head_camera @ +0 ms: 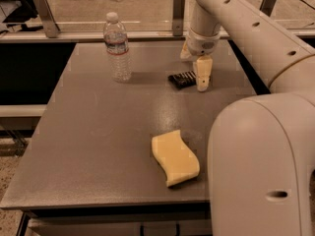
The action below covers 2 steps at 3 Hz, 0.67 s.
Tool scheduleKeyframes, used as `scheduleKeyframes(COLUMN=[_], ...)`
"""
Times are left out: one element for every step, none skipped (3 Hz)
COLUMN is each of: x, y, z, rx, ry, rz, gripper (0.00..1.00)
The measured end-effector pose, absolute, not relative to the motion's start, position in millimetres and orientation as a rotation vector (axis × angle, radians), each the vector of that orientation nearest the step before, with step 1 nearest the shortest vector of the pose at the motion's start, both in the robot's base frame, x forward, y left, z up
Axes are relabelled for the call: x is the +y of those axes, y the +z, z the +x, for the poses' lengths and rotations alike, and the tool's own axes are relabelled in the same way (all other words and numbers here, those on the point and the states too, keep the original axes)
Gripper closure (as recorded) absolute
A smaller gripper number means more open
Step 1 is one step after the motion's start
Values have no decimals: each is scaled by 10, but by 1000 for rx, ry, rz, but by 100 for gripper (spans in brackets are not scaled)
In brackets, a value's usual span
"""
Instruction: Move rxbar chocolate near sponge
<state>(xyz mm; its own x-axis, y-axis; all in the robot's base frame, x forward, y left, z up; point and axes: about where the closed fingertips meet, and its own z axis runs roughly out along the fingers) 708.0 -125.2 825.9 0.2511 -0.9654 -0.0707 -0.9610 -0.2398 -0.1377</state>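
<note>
Toward the back left of the table (88,132) stands a water bottle (117,45). The sponge (175,157) lies near the front edge, well apart from the rxbar chocolate (180,79) at the back. The gripper (202,77) hangs at the bar's right end; it is spread open.

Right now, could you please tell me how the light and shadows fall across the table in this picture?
Camera view: warm, dim light; the water bottle throws a soft shadow rightward on the table; the sponge has a thin shadow under its near edge; the pincer sits at the right end of the rxbar chocolate, in a shaded patch.
</note>
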Motion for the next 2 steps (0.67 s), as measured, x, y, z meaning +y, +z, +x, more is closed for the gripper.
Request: scheduleKeyframes(x=[-1336, -1338], y=[8206, 8267], z=[7053, 7053], rx=[1853, 1853], ry=[-53, -53], rz=[-2373, -2373], gripper=[40, 64])
